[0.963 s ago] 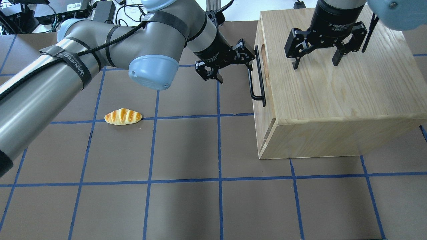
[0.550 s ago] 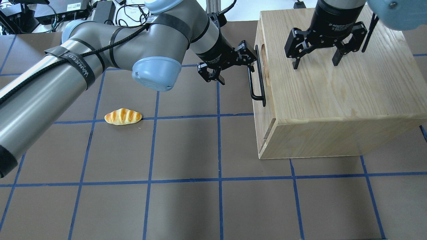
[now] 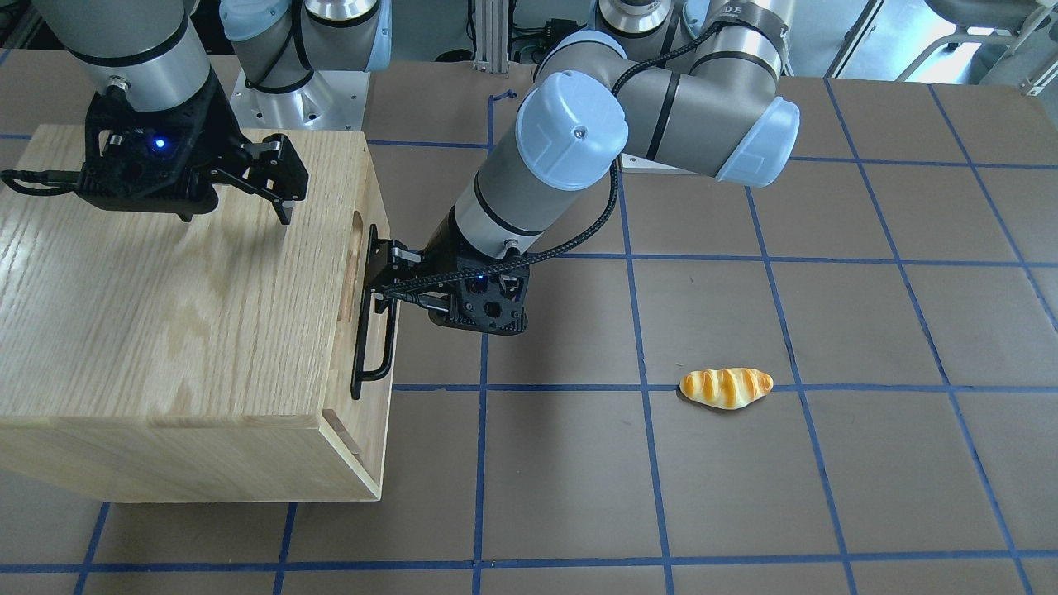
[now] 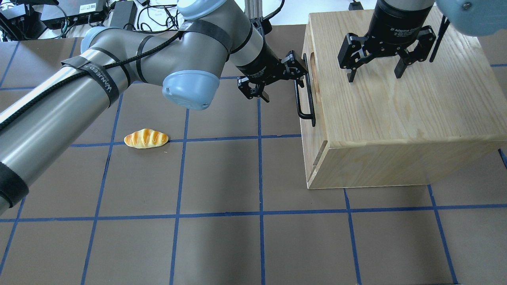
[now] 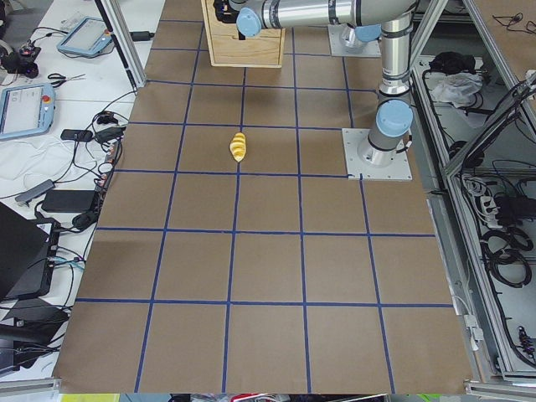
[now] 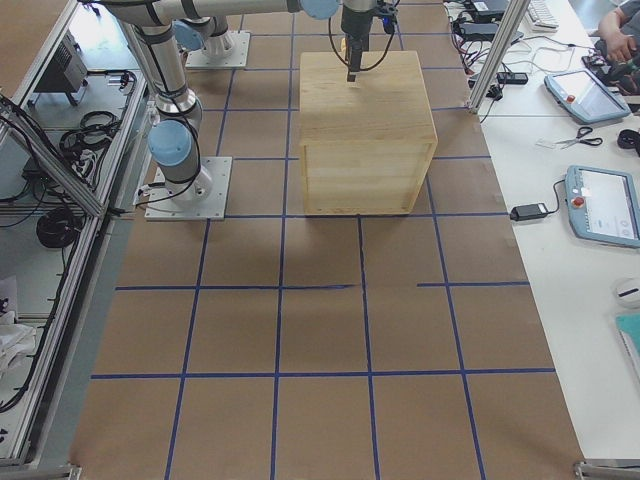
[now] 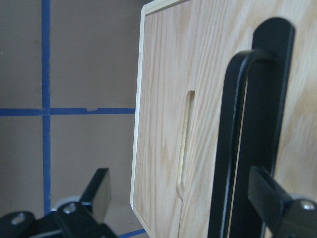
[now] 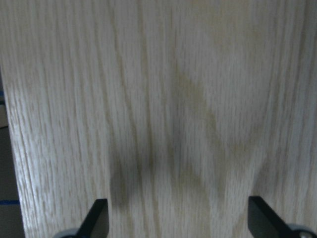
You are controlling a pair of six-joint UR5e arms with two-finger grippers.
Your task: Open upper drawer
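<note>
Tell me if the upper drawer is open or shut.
Shut. The drawer front sits flush in the cabinet, no gap showing; the left gripper is open at the handle, not closed on it.

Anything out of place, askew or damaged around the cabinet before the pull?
Nothing looks damaged, spilled or askew. The pale-wood upper drawer sits shut and flush in the oak-grained cabinet box, its long black bar handle straight. The one stray thing is a glazed bread roll lying alone on the brown taped mat, apart from the cabinet.
</note>
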